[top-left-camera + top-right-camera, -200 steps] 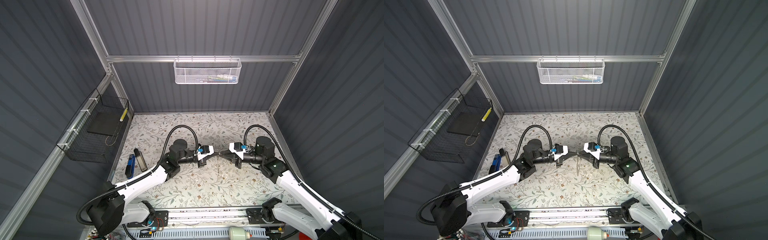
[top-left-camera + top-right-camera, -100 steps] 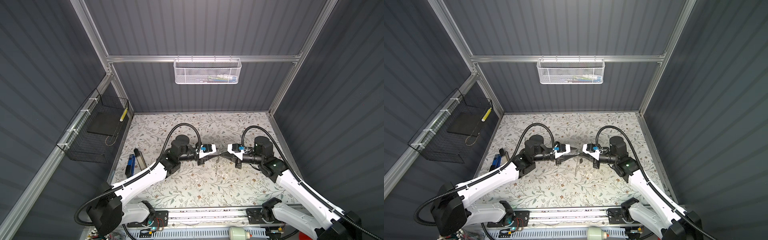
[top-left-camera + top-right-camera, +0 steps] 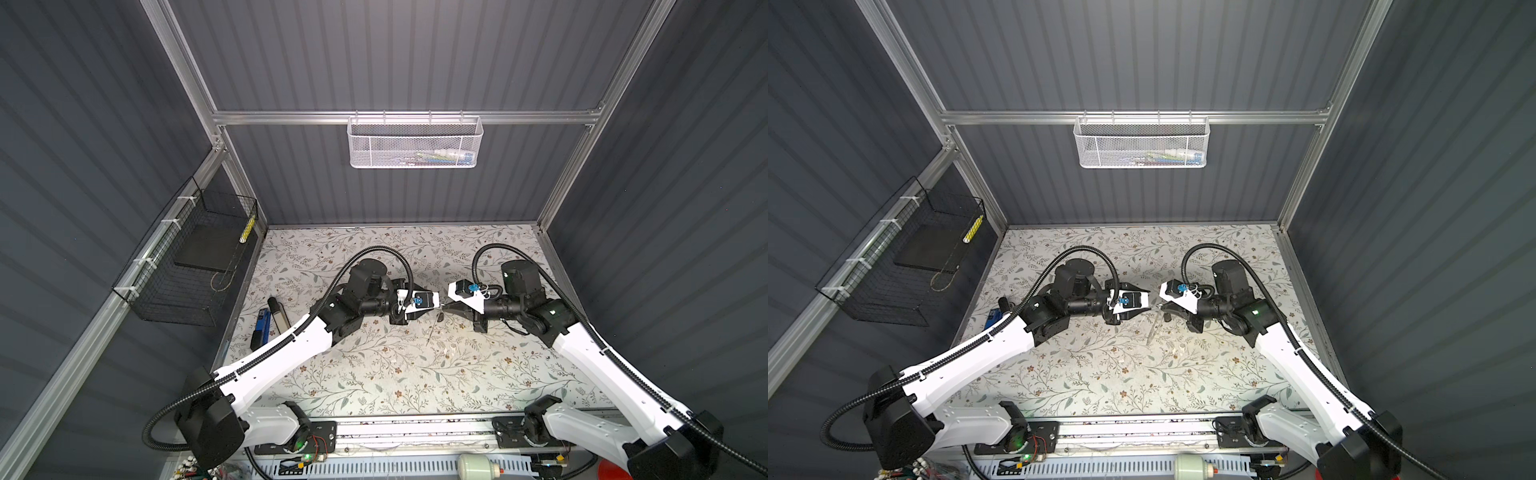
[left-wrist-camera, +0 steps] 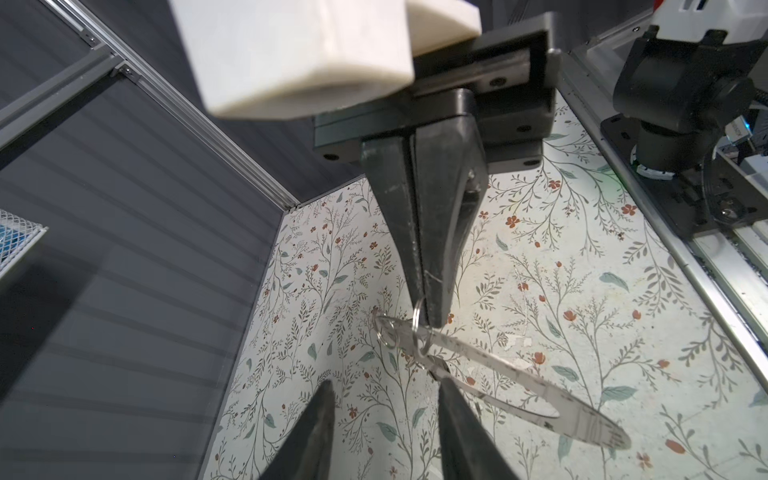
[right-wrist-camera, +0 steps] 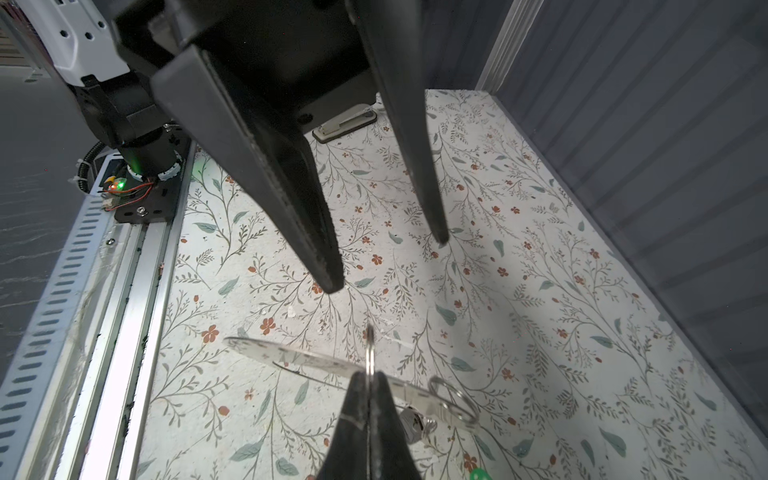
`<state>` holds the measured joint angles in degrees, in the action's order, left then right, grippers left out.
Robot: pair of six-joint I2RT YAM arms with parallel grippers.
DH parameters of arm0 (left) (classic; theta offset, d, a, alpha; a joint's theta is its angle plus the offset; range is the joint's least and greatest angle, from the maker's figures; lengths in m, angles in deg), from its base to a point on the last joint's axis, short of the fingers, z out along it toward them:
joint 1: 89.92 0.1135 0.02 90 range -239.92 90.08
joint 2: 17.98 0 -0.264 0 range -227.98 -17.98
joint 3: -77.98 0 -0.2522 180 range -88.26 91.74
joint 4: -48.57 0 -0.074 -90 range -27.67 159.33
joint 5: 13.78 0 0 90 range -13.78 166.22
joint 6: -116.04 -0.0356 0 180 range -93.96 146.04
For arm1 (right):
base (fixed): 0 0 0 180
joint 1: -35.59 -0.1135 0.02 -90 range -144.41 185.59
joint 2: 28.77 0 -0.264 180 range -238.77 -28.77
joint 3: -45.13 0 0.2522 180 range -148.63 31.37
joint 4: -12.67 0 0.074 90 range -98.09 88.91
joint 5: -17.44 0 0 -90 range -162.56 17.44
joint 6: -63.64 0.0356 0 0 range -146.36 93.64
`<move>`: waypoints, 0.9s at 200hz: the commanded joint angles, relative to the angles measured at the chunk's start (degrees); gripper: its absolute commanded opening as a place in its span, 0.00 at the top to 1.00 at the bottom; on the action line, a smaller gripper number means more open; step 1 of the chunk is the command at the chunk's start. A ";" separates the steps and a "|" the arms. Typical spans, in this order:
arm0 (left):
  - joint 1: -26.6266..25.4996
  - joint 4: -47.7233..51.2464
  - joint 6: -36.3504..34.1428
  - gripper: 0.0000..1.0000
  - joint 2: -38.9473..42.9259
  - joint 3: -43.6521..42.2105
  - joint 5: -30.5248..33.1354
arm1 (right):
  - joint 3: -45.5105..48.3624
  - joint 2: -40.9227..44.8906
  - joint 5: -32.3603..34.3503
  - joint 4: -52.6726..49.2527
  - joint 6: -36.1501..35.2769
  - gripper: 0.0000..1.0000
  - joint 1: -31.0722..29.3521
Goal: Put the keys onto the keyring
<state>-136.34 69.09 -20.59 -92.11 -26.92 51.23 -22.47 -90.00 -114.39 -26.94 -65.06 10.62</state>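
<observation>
Above the floral-patterned desk [image 3: 374, 374], the right claw [image 4: 428, 313] pinches a wire loop [image 5: 370, 353] of the flat grey metal keyring [image 4: 582, 419], holding it aloft, while the empty left claw [image 5: 386, 259] gapes beside it, seemingly due a fine pinch on the same keyring.

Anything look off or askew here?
Yes: the keyring dangles tilted in mid-air from one small wire loop pinched in the shut right gripper; the left gripper is open, holding nothing.

keyring [image 4: 586, 424]: shiny grey metal | jaws: matt black plastic | tabletop [image 4: 582, 266]: matt floral print, scuffed
</observation>
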 commanded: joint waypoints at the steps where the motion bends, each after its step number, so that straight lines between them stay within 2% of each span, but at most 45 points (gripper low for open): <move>1: -0.72 1.66 -1.89 0.58 -0.99 2.36 1.00 | -2.46 -0.44 0.03 -3.85 -1.46 1.00 -0.63; 86: -3.32 1.32 -1.02 0.67 -3.19 3.35 0.18 | -4.51 -1.95 -0.21 -4.90 -1.11 1.00 -1.66; 139: -3.67 3.07 -0.92 0.85 -4.68 4.75 1.11 | -4.52 -1.69 0.16 -5.00 -1.01 1.00 -2.06; 166: -3.68 3.51 -0.95 1.00 -4.63 4.48 1.03 | -4.51 -1.38 0.23 -4.93 -1.04 1.00 -2.10; 180: -3.67 3.28 -0.67 1.00 -4.41 4.33 1.01 | -4.43 -1.10 0.99 -4.18 -0.65 0.98 -2.09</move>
<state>-139.79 71.41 -20.85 -96.37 -23.93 52.12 -25.25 -91.99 -112.79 -31.53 -66.30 8.96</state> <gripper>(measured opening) 0.053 0.042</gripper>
